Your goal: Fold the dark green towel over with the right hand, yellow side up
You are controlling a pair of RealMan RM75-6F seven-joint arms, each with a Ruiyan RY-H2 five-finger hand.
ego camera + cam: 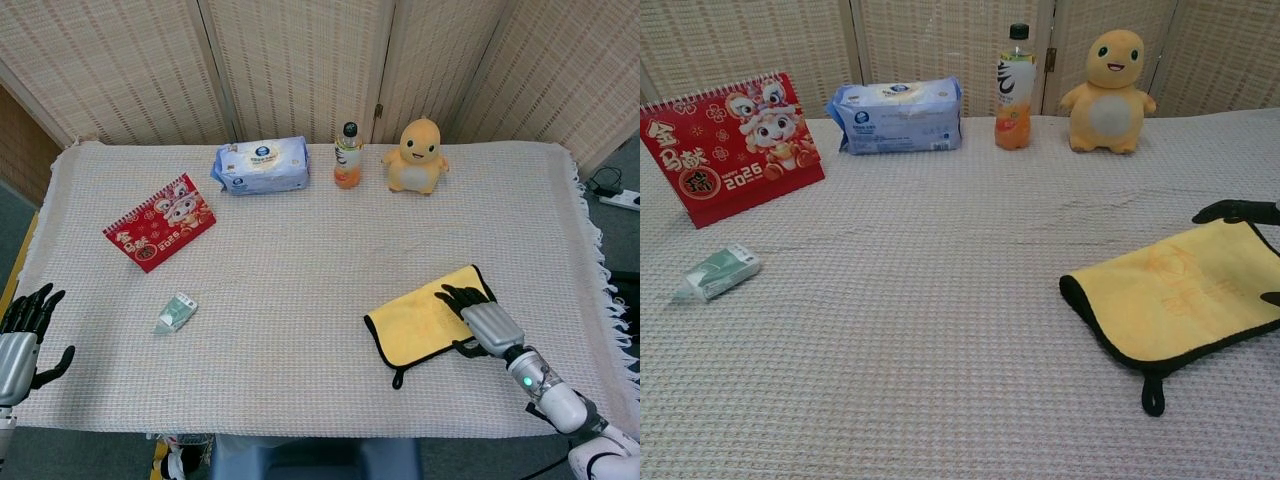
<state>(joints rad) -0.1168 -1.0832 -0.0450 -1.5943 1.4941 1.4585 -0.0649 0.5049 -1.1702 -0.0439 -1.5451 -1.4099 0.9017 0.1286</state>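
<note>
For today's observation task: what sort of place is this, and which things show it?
Probably a staged robot test table indoors: a woven cloth under unrelated props, such as a calendar and plush toy, with folding screens behind.

Yellow towel [420,325] with dark edging on a cream waffle-weave worktop [300,260]; red calendar [159,221], blue wipes pack [261,165], orange bottle [347,156], yellow-orange toy [415,156].
</note>
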